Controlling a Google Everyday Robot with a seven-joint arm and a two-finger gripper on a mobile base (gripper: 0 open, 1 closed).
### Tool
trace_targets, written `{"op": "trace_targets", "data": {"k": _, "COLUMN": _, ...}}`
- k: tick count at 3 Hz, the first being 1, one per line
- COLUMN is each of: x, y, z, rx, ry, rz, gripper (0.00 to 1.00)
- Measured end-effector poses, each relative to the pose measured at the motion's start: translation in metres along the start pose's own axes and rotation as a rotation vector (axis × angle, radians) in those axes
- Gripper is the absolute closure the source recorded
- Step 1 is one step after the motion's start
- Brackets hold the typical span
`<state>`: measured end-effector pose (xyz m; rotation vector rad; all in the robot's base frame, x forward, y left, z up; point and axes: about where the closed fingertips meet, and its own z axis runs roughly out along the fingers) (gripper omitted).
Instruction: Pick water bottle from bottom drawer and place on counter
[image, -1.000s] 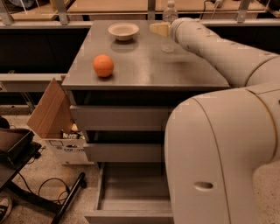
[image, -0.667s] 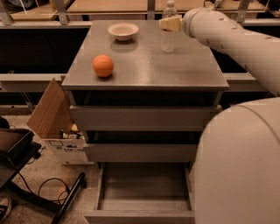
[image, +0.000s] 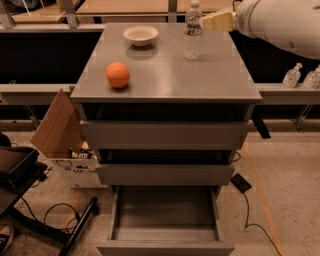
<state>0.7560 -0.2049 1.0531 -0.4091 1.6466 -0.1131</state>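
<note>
The water bottle (image: 192, 31), clear with a white cap, stands upright at the back right of the counter (image: 170, 75). My gripper (image: 204, 23), with tan fingers (image: 217, 22) on a white arm, is level with the bottle's upper part. It sits just to the bottle's right, open and holding nothing. The bottom drawer (image: 165, 235) is pulled out below the two upper drawers, and I see nothing in its tray.
An orange ball (image: 118, 75) and a white bowl (image: 140, 35) sit on the counter's left half. A cardboard box (image: 57, 125) leans at the cabinet's left. Pump dispenser bottles (image: 292, 75) stand on a ledge at the right. Cables and a black stand (image: 20, 175) are on the floor.
The arm has swung out of the foreground toward the upper right. The gripper has come off the bottle and drawn back to its right. The bottle stays standing on the counter.
</note>
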Motion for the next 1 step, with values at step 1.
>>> {"op": "trace_targets", "data": {"k": 1, "x": 0.0033, "y": -0.024, "z": -0.0612, "rx": 0.06, "ry": -0.045, "rz": 0.01, "gripper": 0.0}}
